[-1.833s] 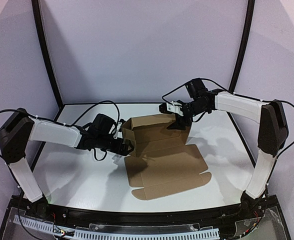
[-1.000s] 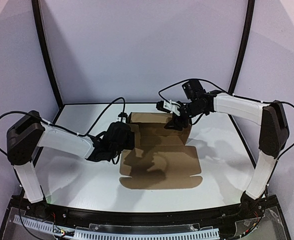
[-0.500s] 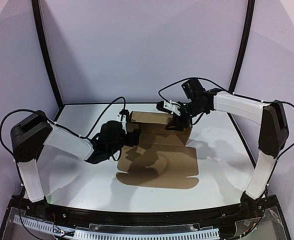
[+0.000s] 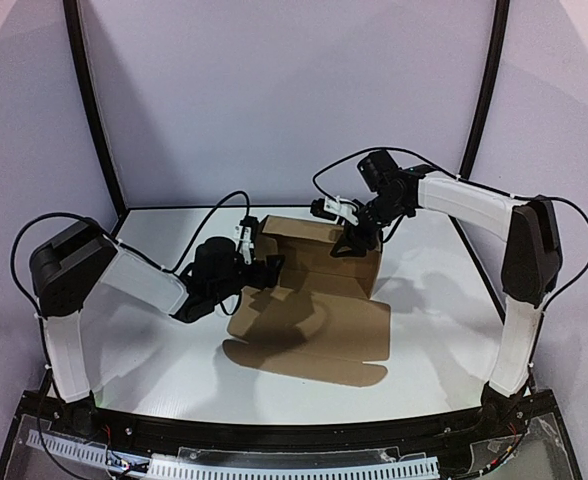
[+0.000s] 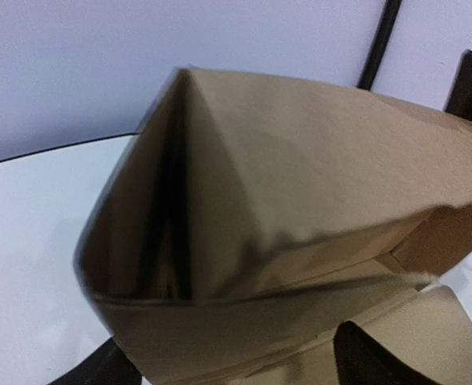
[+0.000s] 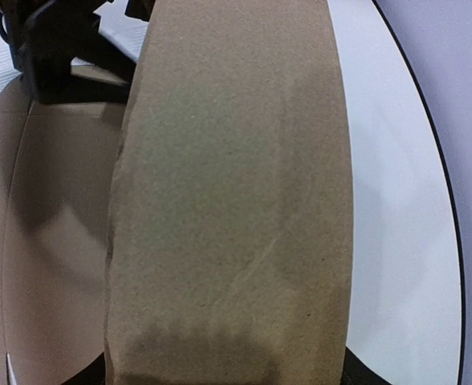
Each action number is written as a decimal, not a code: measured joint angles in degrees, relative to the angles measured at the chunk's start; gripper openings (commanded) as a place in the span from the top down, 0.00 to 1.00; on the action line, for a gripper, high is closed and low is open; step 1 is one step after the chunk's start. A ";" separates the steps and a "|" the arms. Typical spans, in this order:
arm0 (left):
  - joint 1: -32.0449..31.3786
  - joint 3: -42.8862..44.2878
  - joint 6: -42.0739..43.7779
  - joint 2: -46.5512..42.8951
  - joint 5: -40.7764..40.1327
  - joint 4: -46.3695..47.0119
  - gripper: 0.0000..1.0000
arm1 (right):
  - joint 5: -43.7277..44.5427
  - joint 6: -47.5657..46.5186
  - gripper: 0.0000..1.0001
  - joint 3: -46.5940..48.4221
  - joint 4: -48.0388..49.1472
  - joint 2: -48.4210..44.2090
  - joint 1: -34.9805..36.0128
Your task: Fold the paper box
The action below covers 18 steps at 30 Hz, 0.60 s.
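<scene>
One paper box [image 4: 314, 320], walls between left jaws and right jaws.

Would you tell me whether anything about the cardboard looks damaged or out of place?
Nothing looks damaged. The paper box is simply part-folded: far walls raised, near panel flat on the table, lying slightly askew.

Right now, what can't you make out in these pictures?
Right wrist view: the box fills the frame, so whether the right end effector grips it is hidden.
Left wrist view: box close and blurred; fingers of the left end effector cut off by the bottom edge.
Top view: both too small and dark against the box.
</scene>
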 measured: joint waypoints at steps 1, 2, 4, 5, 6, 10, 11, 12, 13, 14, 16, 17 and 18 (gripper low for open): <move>0.02 0.16 0.25 0.00 1.13 -0.53 0.06 | -0.03 0.02 0.37 0.52 -0.52 0.31 -0.02; 0.02 0.45 0.59 0.00 2.65 -1.36 0.04 | -0.04 0.08 0.37 1.07 -1.03 0.66 -0.04; 0.04 0.82 0.91 -0.04 5.09 -2.74 0.02 | -0.06 0.16 0.37 2.04 -1.99 1.32 -0.18; 0.02 0.80 1.15 -0.17 5.95 -3.66 0.01 | -0.07 0.17 0.37 2.47 -2.41 1.71 -0.26; 0.00 0.76 1.39 -0.32 6.70 -4.57 0.01 | -0.08 0.17 0.37 2.87 -2.82 2.06 -0.33; 0.42 -2.04 1.36 -3.91 8.88 -8.58 0.01 | -0.73 0.03 0.37 3.51 -3.68 2.42 -0.68; 0.58 -3.00 1.17 -5.13 9.27 -9.46 0.01 | -0.96 0.02 0.37 3.57 -3.85 2.46 -0.71; 0.88 -4.14 0.87 -6.46 9.67 -10.07 0.01 | -1.16 0.02 0.37 3.66 -3.95 2.51 -0.78; 1.18 -5.32 0.48 -7.75 10.15 -10.34 0.01 | -1.36 0.02 0.37 3.89 -4.18 2.64 -0.84; 1.61 -6.51 0.13 -8.95 10.66 -10.46 0.01 | -1.52 0.02 0.37 4.12 -4.34 2.81 -0.92; 3.13 -8.99 -0.82 -11.38 11.96 -10.65 0.01 | -1.80 -0.02 0.37 4.42 -4.35 3.10 -1.05; 4.07 -9.91 -1.14 -12.26 12.69 -10.69 0.01 | -1.95 -0.02 0.37 4.56 -4.36 3.20 -1.07; 5.08 -10.32 -1.27 -12.71 13.62 -10.91 0.01 | -2.06 -0.02 0.37 4.60 -4.36 3.23 -1.13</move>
